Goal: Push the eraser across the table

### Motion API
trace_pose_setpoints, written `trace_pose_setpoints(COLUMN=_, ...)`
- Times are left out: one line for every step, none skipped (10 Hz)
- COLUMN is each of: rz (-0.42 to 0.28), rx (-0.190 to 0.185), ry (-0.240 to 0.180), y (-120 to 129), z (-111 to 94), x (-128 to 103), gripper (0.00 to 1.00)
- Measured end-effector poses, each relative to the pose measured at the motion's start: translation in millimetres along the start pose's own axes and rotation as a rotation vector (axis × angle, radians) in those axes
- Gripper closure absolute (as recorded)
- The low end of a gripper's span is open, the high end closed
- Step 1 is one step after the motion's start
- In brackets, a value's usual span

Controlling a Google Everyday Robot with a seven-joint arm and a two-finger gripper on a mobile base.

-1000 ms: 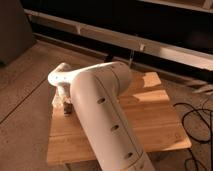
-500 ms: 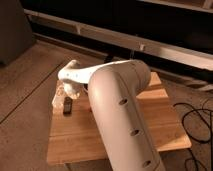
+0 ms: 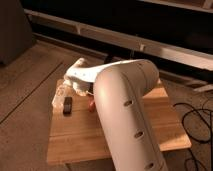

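1. A large white robot arm (image 3: 127, 115) fills the middle of the view, rising from the six o'clock edge, bending at a rounded elbow near the centre and reaching toward ten o'clock.
2. Under it stands the desk (image 3: 80, 142), a light brown square wooden top made of parallel planks with visible grain. Bare speckled floor (image 3: 25, 90) surrounds it.
3. Behind the desk, from nine o'clock to three o'clock, runs a long dark wall unit with pale horizontal rails (image 3: 150, 42).
4. Black cables (image 3: 192, 117) loop on the floor at about four o'clock.
5. The gripper (image 3: 80, 86) sits at the arm's far end, above the desk's ten o'clock corner. Its fingers are closed, and nothing can be seen held in them.
6. A pale, translucent jar-like thing (image 3: 60, 95) stands at the desk's nine o'clock edge, just beside the gripper.
7. The eraser (image 3: 67, 105) is a small, slim, black rectangular block lying flat on the desk near its nine o'clock edge. It lies just below the gripper in the view, beside the pale thing, with its long side pointing roughly toward twelve o'clock. The gripper does not touch it.
8. A tiny orange-red thing (image 3: 91, 104) shows at the arm's edge, right of the eraser.
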Motion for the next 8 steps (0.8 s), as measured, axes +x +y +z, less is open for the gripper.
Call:
trace_pose_setpoints(rz=-0.014, rx=-0.01, ry=-0.022, y=3, z=2, x=-8, gripper=1.0)
trace_pose_setpoints(rz=-0.028, rx=-0.027, ry=-0.043, y=8, z=6, x=-14, gripper=1.0)
trace_pose_setpoints(rz=-0.037, rx=-0.057, ry=-0.055, y=17, z=14, x=-19, gripper=1.0)
trace_pose_setpoints(rz=-0.039, rx=-0.082, ry=-0.059, y=24, z=20, x=-19, gripper=1.0)
trace_pose_setpoints(rz=-0.032, rx=-0.119, ry=-0.06, y=34, z=25, x=-20, gripper=1.0)
trace_pose_setpoints(rz=-0.028, rx=-0.156, ry=-0.062, y=43, z=28, x=-21, gripper=1.0)
trace_pose_setpoints(rz=-0.034, rx=-0.197, ry=-0.072, y=55, z=28, x=-24, gripper=1.0)
trace_pose_setpoints(rz=-0.039, rx=-0.213, ry=-0.077, y=59, z=28, x=-26, gripper=1.0)
